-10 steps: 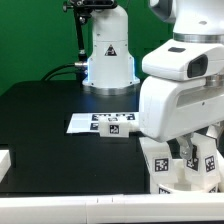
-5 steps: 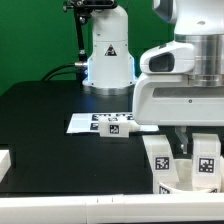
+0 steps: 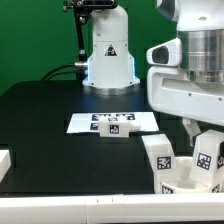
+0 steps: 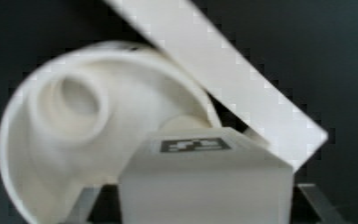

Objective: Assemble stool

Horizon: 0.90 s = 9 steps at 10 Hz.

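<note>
The fingers [image 4: 101, 208] are closed narrowly on a tagged white leg [image 4: 202, 175] at the round seat [image 4: 60, 110] on the desk [image 3: 40, 120].

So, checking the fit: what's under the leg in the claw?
The seat, one open socket showing beside the held leg. That leg hides the spot right beneath it.

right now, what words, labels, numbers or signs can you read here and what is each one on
No words or numbers can be read.
On the arm base: a small triangle sticker, its content too blurred to read.
On the marker board: black-and-white square tags, patterns only.
On the stool legs: the same kind of tags, no letters.
</note>
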Each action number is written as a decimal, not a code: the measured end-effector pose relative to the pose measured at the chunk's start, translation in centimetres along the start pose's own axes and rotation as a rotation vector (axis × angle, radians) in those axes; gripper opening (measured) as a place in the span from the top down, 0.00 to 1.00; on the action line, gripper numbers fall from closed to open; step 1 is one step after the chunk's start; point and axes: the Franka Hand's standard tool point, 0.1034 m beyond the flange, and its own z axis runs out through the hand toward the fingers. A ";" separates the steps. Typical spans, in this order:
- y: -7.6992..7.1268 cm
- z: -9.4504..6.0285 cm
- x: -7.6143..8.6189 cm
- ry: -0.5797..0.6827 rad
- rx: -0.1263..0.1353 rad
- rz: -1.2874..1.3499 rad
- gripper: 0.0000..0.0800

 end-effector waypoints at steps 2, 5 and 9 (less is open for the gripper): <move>-0.1 0.0 0.2 -0.023 0.020 0.237 0.58; -0.1 0.2 -0.1 -0.029 0.017 0.401 0.58; -0.4 0.4 -0.4 -0.055 0.040 0.938 0.58</move>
